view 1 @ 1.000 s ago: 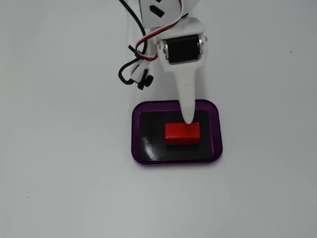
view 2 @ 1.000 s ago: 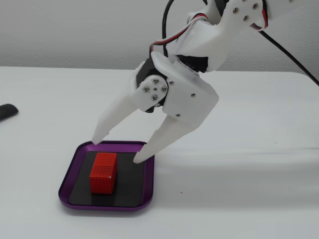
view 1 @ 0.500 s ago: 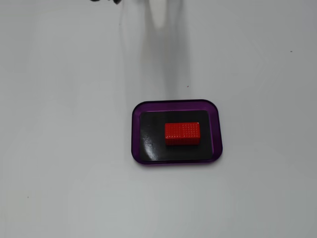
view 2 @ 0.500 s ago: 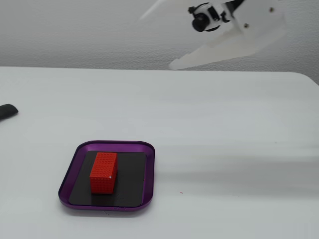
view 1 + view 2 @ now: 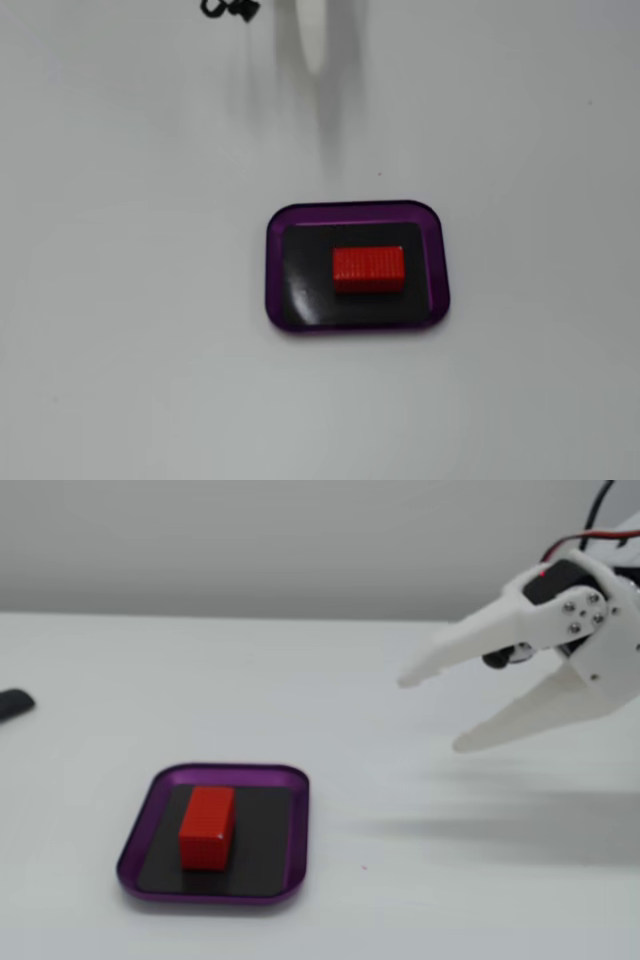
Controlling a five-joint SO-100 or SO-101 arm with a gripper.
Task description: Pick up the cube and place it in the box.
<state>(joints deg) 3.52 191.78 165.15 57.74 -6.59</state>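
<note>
Nearest me, the box (image 5: 296, 830) sits on the white worktop (image 5: 450, 900), purple rim round a glossy black floor, w/ the cube (image 5: 207, 826) lying flat inside, left of centre in the side-on fixed view and a bit right of centre in the top-down one (image 5: 368, 268). So the placing looks done, imo. Cube seems a light, stiff plastic block w/ a ridged top; if it needed lifting again, pinching across its two long sides would be the grip, ridges prob helping vs slip. Further back and well apart to the right, the hand (image 5: 430, 713) hangs above the worktop, fingers spread wide, holding nothing. At the far left edge, a small dark object (image 5: 14, 704), can't tell what.
</note>
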